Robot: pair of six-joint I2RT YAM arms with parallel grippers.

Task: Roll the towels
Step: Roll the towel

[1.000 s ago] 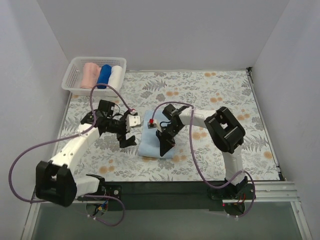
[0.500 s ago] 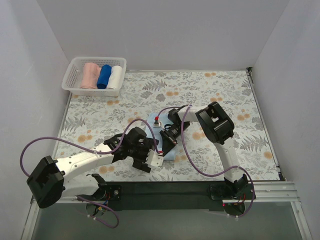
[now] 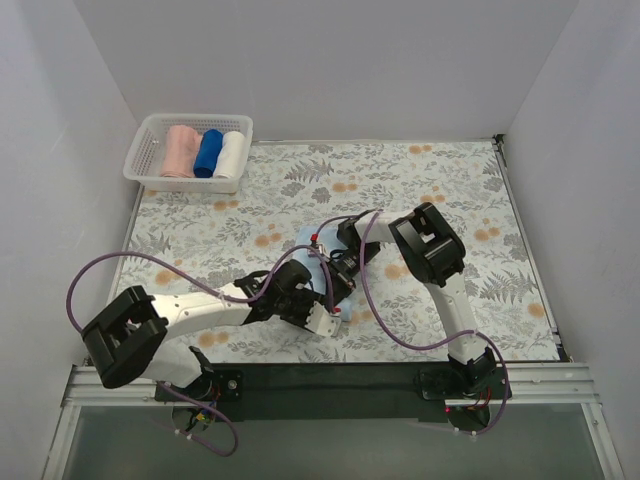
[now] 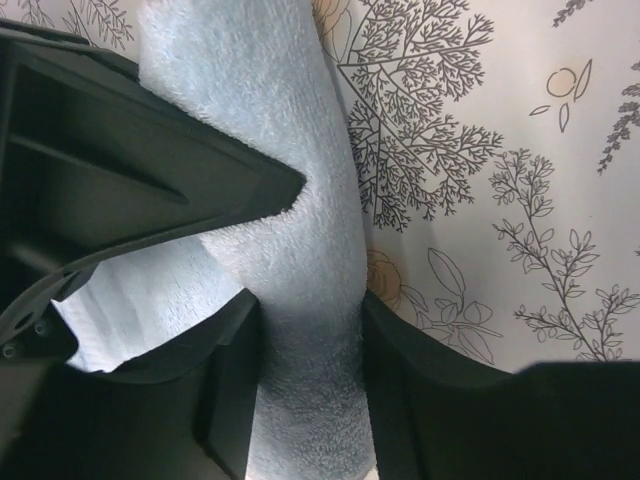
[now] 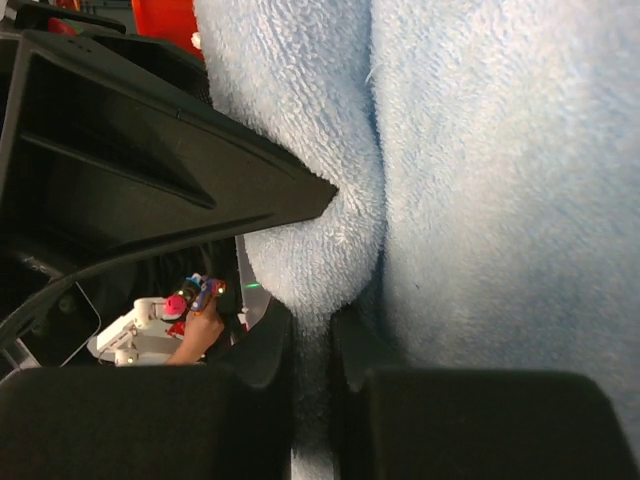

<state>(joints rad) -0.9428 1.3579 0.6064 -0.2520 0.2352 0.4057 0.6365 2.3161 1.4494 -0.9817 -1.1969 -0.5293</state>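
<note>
Sky-blue towel point(image 4: 290, 120): centre of the top view, bunched (thick fold).
Left gripper point(image 4: 305, 245): clamped on its fold.
Right gripper point(image 5: 325, 260): pinching the same towel.

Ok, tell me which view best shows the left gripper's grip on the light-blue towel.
The left wrist view: the left gripper pinches a rolled fold of the light-blue towel. In the top external view the arms cover most of it; the right wrist view shows only the right gripper pinching its own fold.
</note>
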